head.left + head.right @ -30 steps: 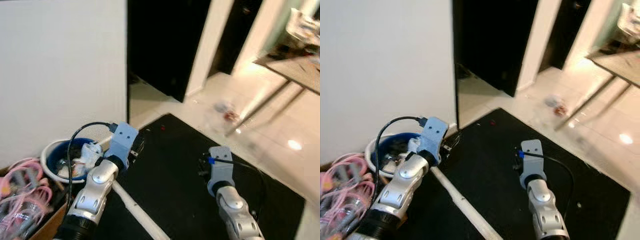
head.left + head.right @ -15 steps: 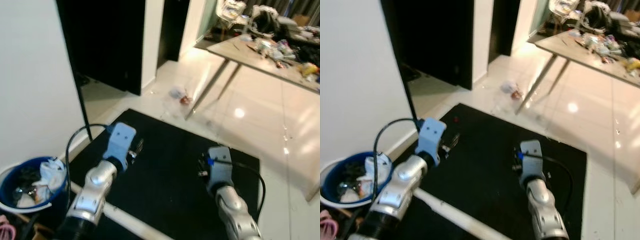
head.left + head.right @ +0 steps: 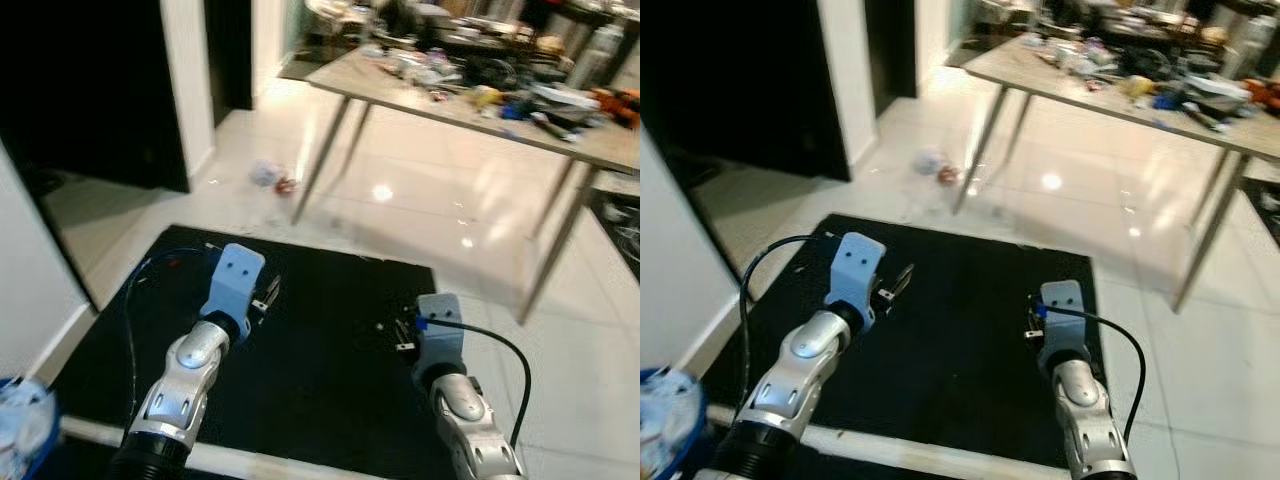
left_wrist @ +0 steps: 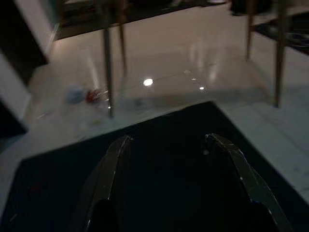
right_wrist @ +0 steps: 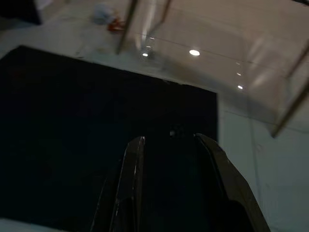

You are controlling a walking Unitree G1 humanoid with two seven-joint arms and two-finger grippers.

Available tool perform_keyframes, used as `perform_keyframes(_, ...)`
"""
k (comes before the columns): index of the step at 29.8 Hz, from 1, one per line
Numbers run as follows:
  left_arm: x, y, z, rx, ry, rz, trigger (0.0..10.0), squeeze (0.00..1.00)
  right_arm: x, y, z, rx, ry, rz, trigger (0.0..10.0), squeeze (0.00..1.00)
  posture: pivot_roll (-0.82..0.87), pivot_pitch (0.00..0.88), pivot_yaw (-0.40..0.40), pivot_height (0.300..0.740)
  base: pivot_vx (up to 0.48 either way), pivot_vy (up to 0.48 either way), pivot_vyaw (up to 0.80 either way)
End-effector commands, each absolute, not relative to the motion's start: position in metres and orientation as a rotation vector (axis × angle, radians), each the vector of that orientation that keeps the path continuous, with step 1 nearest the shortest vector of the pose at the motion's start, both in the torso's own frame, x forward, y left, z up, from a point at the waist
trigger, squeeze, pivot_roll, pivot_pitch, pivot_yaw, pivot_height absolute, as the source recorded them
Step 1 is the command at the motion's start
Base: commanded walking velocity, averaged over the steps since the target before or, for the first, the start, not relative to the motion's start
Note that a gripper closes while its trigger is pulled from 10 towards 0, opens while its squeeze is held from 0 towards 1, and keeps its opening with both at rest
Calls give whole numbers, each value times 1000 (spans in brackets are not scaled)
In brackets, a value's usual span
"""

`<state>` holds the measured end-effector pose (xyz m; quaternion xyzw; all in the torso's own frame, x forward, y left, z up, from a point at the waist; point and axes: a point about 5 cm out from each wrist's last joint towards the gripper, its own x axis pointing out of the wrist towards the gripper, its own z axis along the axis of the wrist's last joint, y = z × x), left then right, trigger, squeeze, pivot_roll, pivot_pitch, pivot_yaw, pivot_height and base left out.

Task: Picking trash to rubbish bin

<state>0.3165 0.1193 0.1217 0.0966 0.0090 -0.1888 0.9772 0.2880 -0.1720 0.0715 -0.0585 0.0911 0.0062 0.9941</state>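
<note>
A small crumpled bit of trash point(image 3: 268, 177), pale with a red part, lies on the glossy tiles beside a table leg, well ahead of both arms; it also appears as trash point(image 4: 81, 94) in the left wrist view. The blue rubbish bin point(image 3: 662, 425), stuffed with white scraps, sits at my lower left by the wall. My left gripper point(image 4: 166, 140) hovers over the black mat, open and empty. My right gripper point(image 5: 166, 140) is open too, with nothing between its fingers, above the mat's right part.
A black mat point(image 3: 320, 380) covers the floor under both arms. A long table point(image 3: 480, 110) loaded with clutter stands ahead, its slanted legs point(image 3: 325, 160) reaching down near the trash. A dark doorway point(image 3: 90, 90) is at the left. A white bar point(image 3: 900, 455) lies along the mat's near edge.
The camera has swung to the right: the bin and wall slid to the left edge and the cluttered table came into view. Both arms have moved too, grippers still open.
</note>
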Motion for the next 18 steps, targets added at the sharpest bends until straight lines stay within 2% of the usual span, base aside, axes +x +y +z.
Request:
perform_keyframes(1,316,116,124,177,7,-390,10000,0,287,-177,71,-132,189,-19,10000,0,-103,50,-34,740,0,0,0)
perform_keyframes(16,315,112,133,95,-28,-432,10000,0,288,-175,71,-131,180,-22,10000,0,-99,55,-31,740,0,0,0)
perform_keyframes(18,315,112,134,88,-35,-433,10000,0,289,-175,71,-131,178,-23,10000,0,-101,57,-31,740,339,0,0)
